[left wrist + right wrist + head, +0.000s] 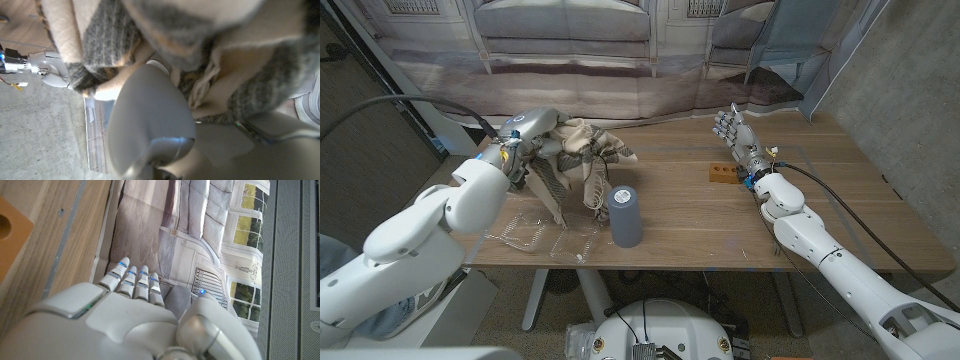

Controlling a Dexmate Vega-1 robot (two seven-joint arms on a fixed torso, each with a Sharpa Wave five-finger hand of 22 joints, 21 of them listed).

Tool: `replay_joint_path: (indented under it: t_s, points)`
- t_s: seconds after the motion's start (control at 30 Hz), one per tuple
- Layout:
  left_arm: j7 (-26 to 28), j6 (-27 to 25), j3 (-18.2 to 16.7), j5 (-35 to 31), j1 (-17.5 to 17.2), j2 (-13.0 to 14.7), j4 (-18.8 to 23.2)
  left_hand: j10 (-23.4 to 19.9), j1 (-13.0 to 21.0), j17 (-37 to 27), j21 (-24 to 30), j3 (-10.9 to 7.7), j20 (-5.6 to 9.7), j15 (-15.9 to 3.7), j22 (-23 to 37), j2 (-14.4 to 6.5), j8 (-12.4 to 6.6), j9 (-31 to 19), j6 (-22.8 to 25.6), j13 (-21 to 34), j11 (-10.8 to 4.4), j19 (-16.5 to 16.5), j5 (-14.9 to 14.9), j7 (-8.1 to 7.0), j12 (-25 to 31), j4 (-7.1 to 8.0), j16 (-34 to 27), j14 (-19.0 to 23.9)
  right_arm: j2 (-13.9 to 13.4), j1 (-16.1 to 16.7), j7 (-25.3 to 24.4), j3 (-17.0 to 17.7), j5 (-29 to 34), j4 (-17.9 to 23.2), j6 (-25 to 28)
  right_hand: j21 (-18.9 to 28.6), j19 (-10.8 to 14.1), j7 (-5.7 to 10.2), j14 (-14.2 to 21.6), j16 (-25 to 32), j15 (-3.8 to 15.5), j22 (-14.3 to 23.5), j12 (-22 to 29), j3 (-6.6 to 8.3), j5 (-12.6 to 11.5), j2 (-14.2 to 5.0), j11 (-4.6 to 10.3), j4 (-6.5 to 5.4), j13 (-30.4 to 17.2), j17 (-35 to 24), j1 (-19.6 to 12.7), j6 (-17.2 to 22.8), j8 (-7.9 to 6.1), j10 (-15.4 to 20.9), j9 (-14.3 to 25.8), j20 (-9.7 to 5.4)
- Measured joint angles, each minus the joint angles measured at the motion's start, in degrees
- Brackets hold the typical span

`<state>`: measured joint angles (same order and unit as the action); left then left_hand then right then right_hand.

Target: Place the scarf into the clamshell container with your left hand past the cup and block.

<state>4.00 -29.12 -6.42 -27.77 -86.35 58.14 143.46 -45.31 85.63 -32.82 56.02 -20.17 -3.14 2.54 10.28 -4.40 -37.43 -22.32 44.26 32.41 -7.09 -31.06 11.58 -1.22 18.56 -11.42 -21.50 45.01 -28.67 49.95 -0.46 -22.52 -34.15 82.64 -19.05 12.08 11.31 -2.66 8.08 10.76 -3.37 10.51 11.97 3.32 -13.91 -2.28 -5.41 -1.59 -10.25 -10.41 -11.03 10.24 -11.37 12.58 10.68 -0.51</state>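
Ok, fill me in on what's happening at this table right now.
The robot's left hand holds a beige and grey scarf lifted above the wooden table, its ends hanging down. Under it, at the table's near edge, lies a clear clamshell container, with a grey cup standing upright just beside it. The scarf is not yet in the container. The right hand holds nothing, its fingers apart, next to a small orange-brown block.

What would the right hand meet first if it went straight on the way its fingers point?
Probably nothing on the table: the right hand points away from the robot, toward the table's far edge, with the backdrop beyond. The block lies beside the wrist, off that line. Depth is unclear.
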Motion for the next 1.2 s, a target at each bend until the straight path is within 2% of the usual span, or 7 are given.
replay_joint_path:
  t_s: [0.1,0.17,0.23,0.43,0.67,1.17,1.2]
  points:
    - [-0.70,0.00,0.00,-1.09,0.00,0.00,0.00,0.00,0.00,-0.05,0.35,0.00,0.00,0.00,-0.01,0.00,0.00,0.04,0.00,0.00,0.00,0.00,0.00,0.00,-0.05,0.00,0.00,0.00,0.02,0.01,0.00,0.00,0.00,-0.03,0.00,0.00,0.00,0.00,0.00,0.00,0.00,0.00,0.00,0.00,0.00,0.00,0.00,0.00,0.00,0.00,0.00,0.00,0.00,0.00,0.00,0.00]
    - [-1.01,0.03,-1.12,-1.59,-1.67,-1.43,0.83,-0.13,-0.01,-0.28,0.38,0.00,0.00,-0.01,-0.01,0.01,0.01,0.04,0.00,0.00,0.12,0.00,0.00,0.00,-0.27,0.00,0.00,0.00,0.04,0.01,0.11,0.00,-0.02,-0.06,-0.08,0.00,0.00,0.00,0.00,0.00,0.00,0.00,0.00,0.00,0.00,0.00,0.00,0.00,0.00,0.00,0.00,0.00,0.00,0.00,0.00,0.00]
    - [-1.26,0.10,-1.12,-2.00,-1.67,-1.43,0.83,-0.24,-0.09,-0.30,0.38,0.00,0.00,-0.01,-0.02,0.07,0.01,0.03,0.00,0.01,0.23,0.00,0.00,0.01,-0.42,0.00,0.01,0.00,0.06,0.01,0.11,0.00,-0.02,-0.08,-0.08,0.00,0.00,0.00,0.00,0.00,0.00,0.00,0.00,0.00,0.00,0.00,0.00,0.00,0.00,0.00,0.00,0.00,0.00,0.00,0.00,0.00]
    - [-2.46,0.94,-3.25,-4.60,-5.06,-4.53,2.39,-0.23,-0.45,-0.41,0.80,0.00,0.00,-0.20,-0.04,0.16,-0.38,-0.02,0.00,0.09,0.22,0.00,0.00,0.01,-0.43,0.00,0.05,0.18,0.31,-0.20,0.35,-0.22,-0.03,-0.36,-0.27,-0.23,0.00,0.00,0.00,0.00,0.00,0.00,0.00,0.00,0.00,0.00,0.00,0.00,0.00,0.00,0.00,0.00,0.00,0.00,0.00,0.00]
    - [-3.58,1.93,-4.59,-6.94,-7.16,-7.37,3.24,-0.74,-0.54,-0.47,1.05,-0.56,0.30,-0.21,-0.04,0.24,-0.38,0.00,0.43,0.20,0.09,0.30,0.00,-0.20,-0.50,-0.56,0.16,0.18,0.57,-0.52,0.64,-0.52,0.06,-0.76,-0.34,-0.23,0.08,0.00,0.00,0.00,0.00,0.00,0.00,0.00,0.00,0.00,0.00,0.00,0.00,0.00,0.00,0.00,0.00,0.00,0.00,0.08]
    - [-5.67,3.93,-5.34,-10.89,-9.15,-11.48,4.44,-1.24,-0.77,-2.16,1.66,-0.70,0.30,-0.22,-0.02,0.32,-0.73,0.16,0.70,0.70,0.21,0.30,0.00,-0.11,-0.76,-0.70,0.50,0.17,0.64,-1.11,1.08,-0.66,0.35,-0.93,-0.63,-0.22,0.21,0.00,0.00,0.00,0.00,0.00,0.00,0.01,0.00,0.00,0.00,0.00,0.00,0.00,0.00,0.00,0.00,0.00,0.00,0.21]
    - [-5.84,4.05,-5.43,-11.00,-9.40,-12.40,4.46,-1.45,-0.83,-2.17,1.66,-0.71,0.30,-0.22,-0.02,0.38,-0.73,0.16,0.70,0.70,0.42,0.30,0.00,-0.10,-0.76,-0.70,0.51,0.17,0.64,-1.11,1.08,-0.66,0.35,-0.93,-0.63,-0.22,0.21,0.00,0.00,0.00,0.00,0.00,0.00,0.01,0.00,0.00,0.00,-0.01,0.00,0.00,0.00,0.00,0.00,0.00,0.00,0.21]
